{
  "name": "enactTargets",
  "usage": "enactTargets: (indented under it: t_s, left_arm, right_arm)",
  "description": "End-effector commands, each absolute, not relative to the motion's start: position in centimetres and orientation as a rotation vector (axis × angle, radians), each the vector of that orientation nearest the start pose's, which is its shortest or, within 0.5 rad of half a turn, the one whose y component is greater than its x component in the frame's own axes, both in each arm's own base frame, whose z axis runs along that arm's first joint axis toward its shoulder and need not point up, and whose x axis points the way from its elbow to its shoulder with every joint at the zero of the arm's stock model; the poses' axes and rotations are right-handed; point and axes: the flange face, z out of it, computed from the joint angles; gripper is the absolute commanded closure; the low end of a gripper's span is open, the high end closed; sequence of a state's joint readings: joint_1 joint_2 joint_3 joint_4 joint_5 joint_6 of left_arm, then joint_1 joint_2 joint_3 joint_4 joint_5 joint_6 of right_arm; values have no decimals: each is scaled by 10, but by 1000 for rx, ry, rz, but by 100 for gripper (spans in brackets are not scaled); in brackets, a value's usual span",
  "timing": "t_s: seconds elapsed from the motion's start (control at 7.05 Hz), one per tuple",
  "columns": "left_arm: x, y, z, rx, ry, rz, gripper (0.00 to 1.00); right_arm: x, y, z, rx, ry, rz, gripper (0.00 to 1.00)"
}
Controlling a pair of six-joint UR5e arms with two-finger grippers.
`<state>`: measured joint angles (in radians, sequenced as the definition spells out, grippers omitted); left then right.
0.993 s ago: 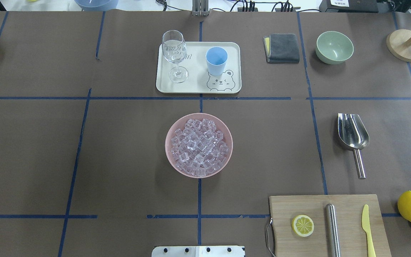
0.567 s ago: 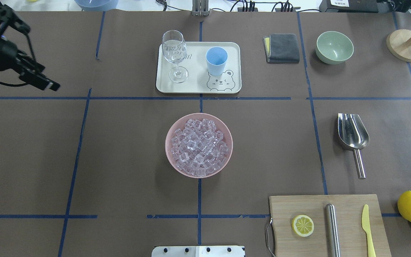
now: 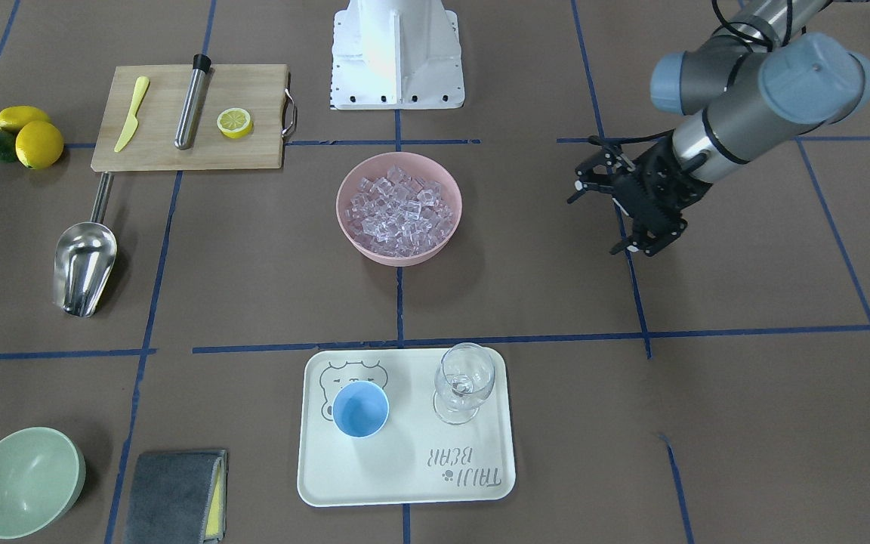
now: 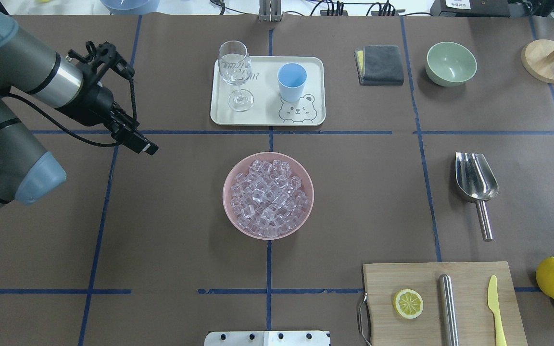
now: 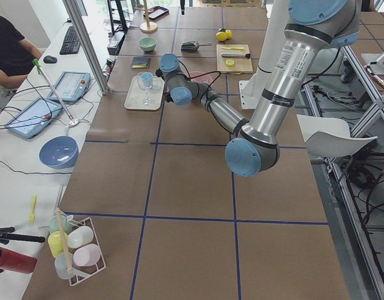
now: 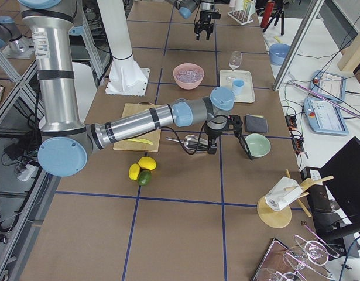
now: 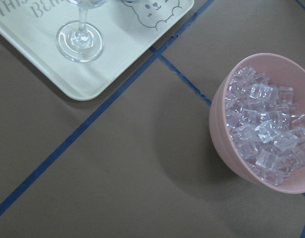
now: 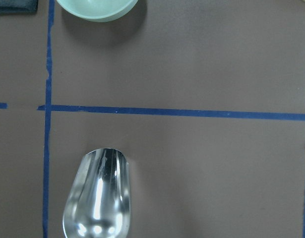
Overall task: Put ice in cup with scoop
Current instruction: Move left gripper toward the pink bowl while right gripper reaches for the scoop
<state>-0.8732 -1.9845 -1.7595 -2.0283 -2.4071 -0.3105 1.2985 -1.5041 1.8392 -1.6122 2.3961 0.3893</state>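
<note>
1. Brown paper [image 4: 161,216]: a matte, slightly creased sheet with blue tape lines, and everything stands on it. Smooth-bottomed dishes will likely slide on it when pushed.
2. Left gripper [image 3: 609,215]: it hangs over the paper on the left of the pink bowl [image 4: 253,234], apart from it. Its jaws are apart and hold nothing. If it drifts inward, it could crowd the scooping path.
3. Right gripper [image 6: 210,143]: it is poised above the scoop [image 4: 475,180], short of the green bowl [image 4: 450,62]. Its jaws are apart.
4. Tray [image 4: 265,115]: cream, matte, with rounded corners and a low lip. It looks light, so a bump at the cup could shift the whole load.
5. Pink bowl: round, smooth-walled and heaped full. Nothing steadies it, so a hard dig may shove or tip it.
6. Scoop: it lies flat at the robot's right, well apart from the bowl, with its handle toward the robot. It is polished steel with a deep rounded trough and a thin round handle. The slick handle sits low, so a pinch could slip or roll it, and the heavier trough end may droop.
7. Wine glass [image 4: 234,67]: clear, stemmed and top-heavy, standing near the cup [image 4: 292,80]. A wide pour could knock it over.
8. Cup: light blue, smooth and handleless, upright and empty on the tray. Its mouth looks about as wide as the trough, so spills are likely.
9. Ice [image 4: 268,198]: glassy, hard-edged cubes piled in the pink bowl. They are apt to bounce and skitter.
</note>
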Motion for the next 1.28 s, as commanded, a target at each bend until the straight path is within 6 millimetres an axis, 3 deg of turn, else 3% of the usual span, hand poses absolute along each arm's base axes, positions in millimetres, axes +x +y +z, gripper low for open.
enactTargets:
  t_s: [0.0,0.14,0.28,0.43,0.71,1.13]
  left_arm:
    - [339,-496,266,618,1180,803,0]
    - [339,-497,267,640,1166,797,0]
    - [339,-499,271,669,1141,824,0]
    - [341,-501,278,666,1131,835,0]
    - [341,-501,279,667,1131,837,0]
    - [334,-495,255,715,1144,849,0]
  right_arm:
    - [-137,-472,503,60,-871,87,0]
    - [-149,-454,499,31,-924,188,0]
    - [-185,-439,489,-30,-926,202,0]
    - [-199,-429,493,-47,-914,180,0]
    - [-223,-400,513,-90,-865,131,0]
    - [-273,-368,548,-117,-755,99,0]
